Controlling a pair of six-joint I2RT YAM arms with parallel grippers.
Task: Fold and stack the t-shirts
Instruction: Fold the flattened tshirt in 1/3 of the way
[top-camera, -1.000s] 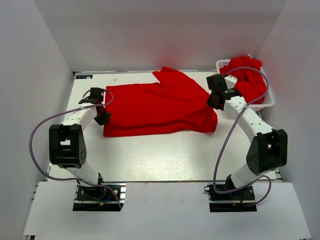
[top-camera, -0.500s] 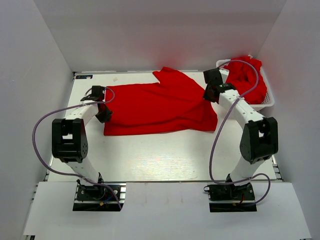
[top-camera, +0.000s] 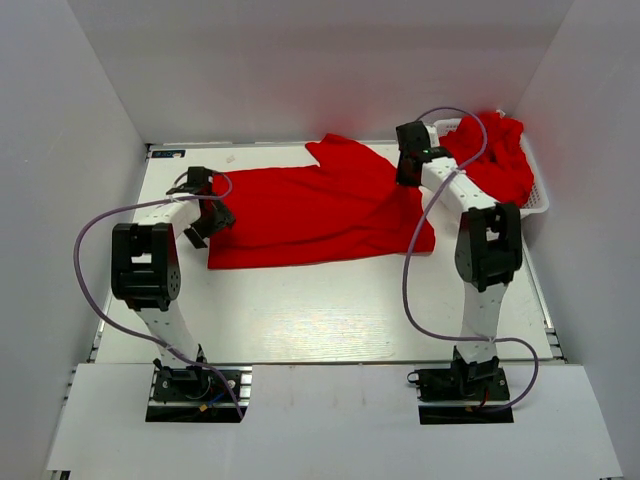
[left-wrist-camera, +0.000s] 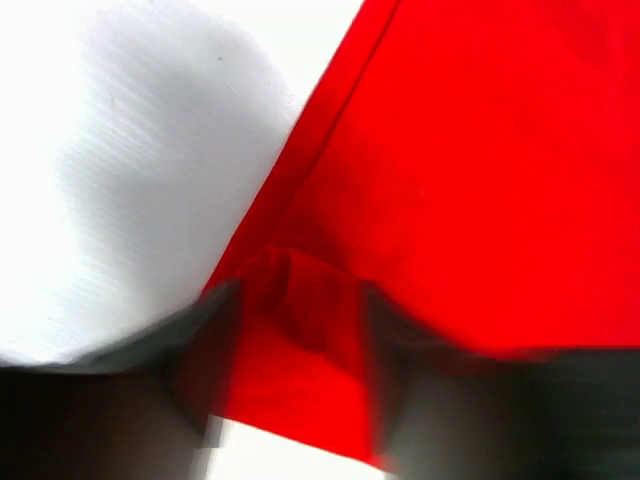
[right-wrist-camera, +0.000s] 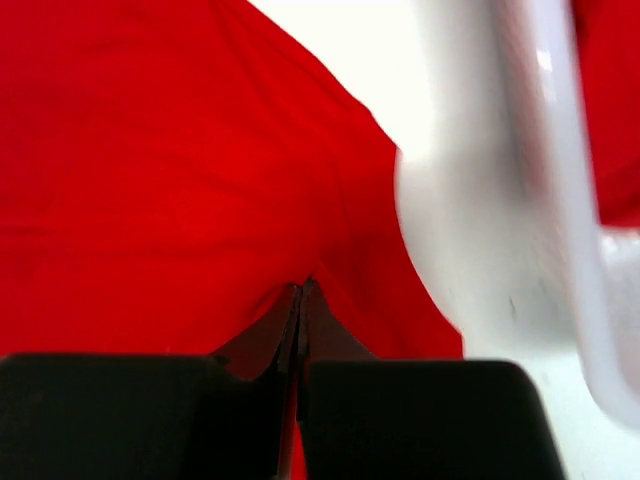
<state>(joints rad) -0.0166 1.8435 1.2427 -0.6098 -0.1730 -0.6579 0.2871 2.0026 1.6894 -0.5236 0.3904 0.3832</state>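
One shirt (top-camera: 320, 215) lies spread across the table (top-camera: 320, 310), seemingly unfolded; a heap (top-camera: 490, 150) waits in the basket (top-camera: 535, 205). The left gripper (top-camera: 212, 222) stands parted around its left hem, the right gripper (top-camera: 405, 175) pinches its far right edge, and nothing is stacked yet

A white table (top-camera: 300, 310) stands between 3 plain pale walls (top-camera: 330, 60). 1 white slatted plastic basket (top-camera: 538, 205) sits at its far right corner. 1 small dark label (top-camera: 168, 154) lies flat at its far left corner.
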